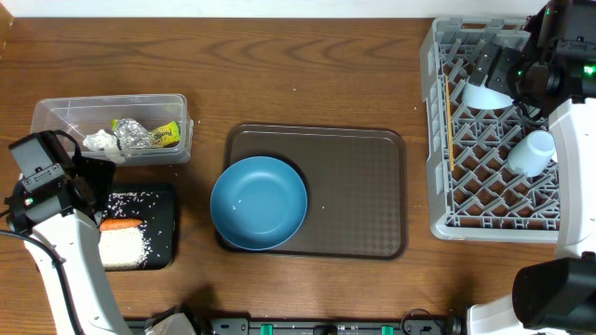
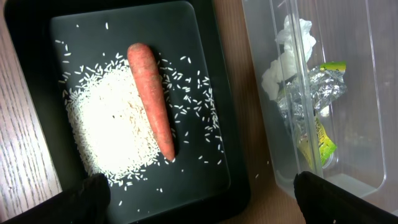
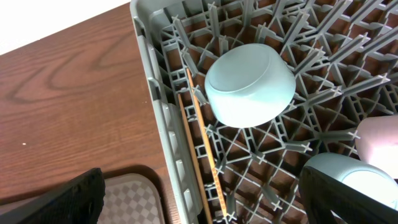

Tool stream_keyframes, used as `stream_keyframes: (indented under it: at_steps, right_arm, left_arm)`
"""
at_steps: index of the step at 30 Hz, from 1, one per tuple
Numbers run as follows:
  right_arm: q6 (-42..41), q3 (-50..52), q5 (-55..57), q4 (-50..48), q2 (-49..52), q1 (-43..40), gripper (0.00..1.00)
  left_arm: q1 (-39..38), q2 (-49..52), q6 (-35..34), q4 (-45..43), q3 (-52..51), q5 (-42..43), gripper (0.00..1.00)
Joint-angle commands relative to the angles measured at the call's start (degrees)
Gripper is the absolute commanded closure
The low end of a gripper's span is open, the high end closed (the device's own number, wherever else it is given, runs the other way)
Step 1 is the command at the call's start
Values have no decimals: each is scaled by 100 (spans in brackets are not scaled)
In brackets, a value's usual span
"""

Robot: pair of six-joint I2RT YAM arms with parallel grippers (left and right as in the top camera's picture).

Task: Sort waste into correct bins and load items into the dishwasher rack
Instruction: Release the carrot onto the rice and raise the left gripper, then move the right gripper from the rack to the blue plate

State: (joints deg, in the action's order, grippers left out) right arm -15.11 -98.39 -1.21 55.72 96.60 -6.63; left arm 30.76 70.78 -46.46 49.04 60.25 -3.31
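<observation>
The black tray (image 2: pixel 205 37) holds a heap of white rice (image 2: pixel 112 130) with the orange carrot (image 2: pixel 152 99) lying on it. The clear tub (image 2: pixel 367 93) beside it holds the silver-white wrapper (image 2: pixel 311 87) and the yellow-green packet (image 2: pixel 317 140). My left gripper (image 2: pixel 202 199) is open and empty above the tray's edge. The grey rack (image 1: pixel 436 140) holds the small light-blue bowl (image 3: pixel 249 84) upside down, the chopsticks (image 3: pixel 199 143) along its left wall, and a pale-blue and a pink cup. My right gripper (image 3: pixel 202 199) is open and empty over the rack. The blue bowl (image 1: pixel 258 203) sits on the brown serving tray (image 1: pixel 363 186).
The brown serving tray lies mid-table between the bins on the left and the rack on the right. Loose rice grains are scattered over the black tray's floor. The right arm (image 1: pixel 554 56) hangs over the rack's far corner. A white cup (image 1: pixel 531 152) lies in the rack.
</observation>
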Motion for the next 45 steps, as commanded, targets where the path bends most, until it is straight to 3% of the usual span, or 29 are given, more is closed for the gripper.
stream_keyframes:
  at_steps: [1, 8, 13, 18, 23, 29, 36, 45]
  right_arm:
    - [-70, 31, 81, 9, 17, -37, 1]
    - [-96, 31, -719, -61, 15, -4, 1]
    - [-455, 48, -2855, 42, 24, 46, 1]
    - [50, 68, -3526, 57, 28, 636, 1]
    - [531, 68, -2820, 90, 44, 1862, 8]
    - [-339, 68, 326, 195, 214, 3486, 1]
    - [-697, 68, 461, 422, 723, 4365, 2]
    - [-715, 68, 293, 542, 1532, 4870, 1]
  left_arm:
    - [35, 7, 33, 17, 111, 13, 2]
    - [35, 7, 35, 17, 111, 13, 2]
    - [35, 7, 35, 17, 111, 13, 2]
    - [35, 7, 35, 17, 111, 13, 2]
    - [35, 7, 35, 17, 111, 13, 2]
    - [35, 7, 35, 17, 111, 13, 2]
    - [35, 7, 35, 17, 111, 13, 2]
    - [35, 7, 35, 17, 111, 13, 2]
